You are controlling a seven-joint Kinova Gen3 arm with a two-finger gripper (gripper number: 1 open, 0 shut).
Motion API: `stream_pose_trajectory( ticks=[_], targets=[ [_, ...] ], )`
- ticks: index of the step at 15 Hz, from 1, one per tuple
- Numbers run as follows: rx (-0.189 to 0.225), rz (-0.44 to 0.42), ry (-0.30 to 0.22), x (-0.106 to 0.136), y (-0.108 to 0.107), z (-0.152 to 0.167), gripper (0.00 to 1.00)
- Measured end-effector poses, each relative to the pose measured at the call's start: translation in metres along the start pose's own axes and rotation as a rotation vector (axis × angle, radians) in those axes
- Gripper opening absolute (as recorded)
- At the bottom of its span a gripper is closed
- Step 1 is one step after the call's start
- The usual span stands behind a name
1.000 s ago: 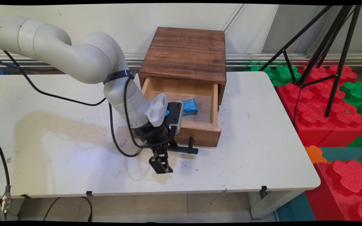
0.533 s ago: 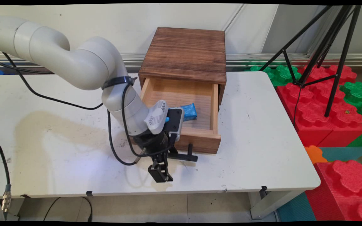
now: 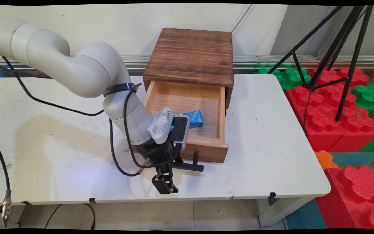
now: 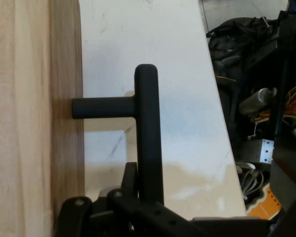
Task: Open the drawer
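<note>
Main view first: the gripper (image 3: 166, 177) sits low over the white table (image 3: 271, 146), right at the black T-shaped handle (image 3: 190, 167) on the front of the wooden drawer (image 3: 206, 148). The drawer stands well out of the dark wooden box (image 3: 190, 55), and a blue packet (image 3: 192, 117) lies inside it, close behind the wrist. The worry from this angle is how far out the drawer is. With so little of it apparently left inside the box, any further pull could bring it clear or drag the box along. The black cable looping beside the wrist could also snag.

Over to the hand view: the handle (image 4: 147, 123) runs straight up the picture, and its stem joins the drawer front (image 4: 66, 74) on the left, with the table (image 4: 153, 34) behind it. The bar's lower end disappears into the gripper (image 4: 147, 200), so the jaws read as clamped on the handle, holding it out at one end and not at the stem. That looks like the weak spot. An off-centre hold could twist the drawer in its slot and jam it, or let the smooth round bar slide out of the pads.
</note>
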Motion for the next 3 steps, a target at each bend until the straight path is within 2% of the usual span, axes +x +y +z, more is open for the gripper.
stream_pose_trajectory(
  ticks=[3],
  targets=[
    [0.004,0.001,-0.001,-0.0007,0.0029,-0.001,1.0]
  ],
)
